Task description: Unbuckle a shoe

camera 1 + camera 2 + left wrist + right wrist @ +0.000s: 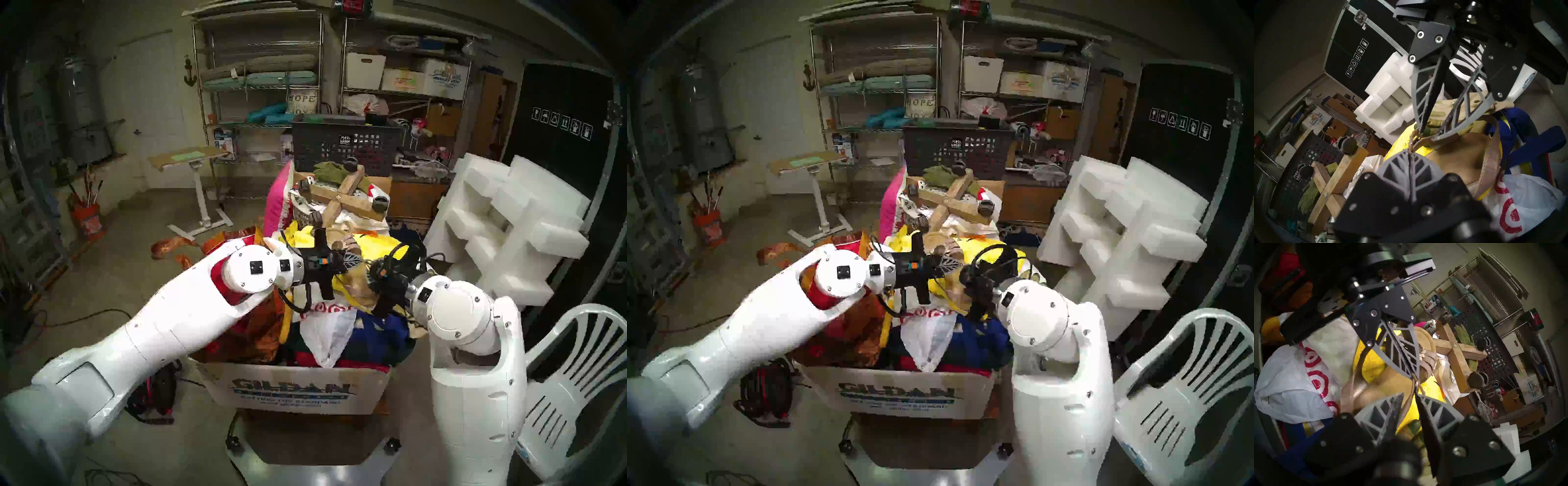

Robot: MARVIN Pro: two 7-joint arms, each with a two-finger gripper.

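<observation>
Lower centre of the left wrist view, the left gripper was clamped on the sandal's strap; the right gripper, apart, straddled the buckle, judged mid-unfastening; a precise pinch was called for next.

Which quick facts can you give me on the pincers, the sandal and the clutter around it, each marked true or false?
1. The left pincer is shut on the sandal's thin strap. True.
2. The right pincer is clamped tight, far from the strap. False: its fingers stand apart at the strap, close to the left pincer's tips.
3. The sandal lies on the floor. False: it lies on the pile in the box, over yellow cloth.
4. A white bag with red rings lies in the box. True.
5. The white chair is on the robot's left. False: it is on the right.
</observation>
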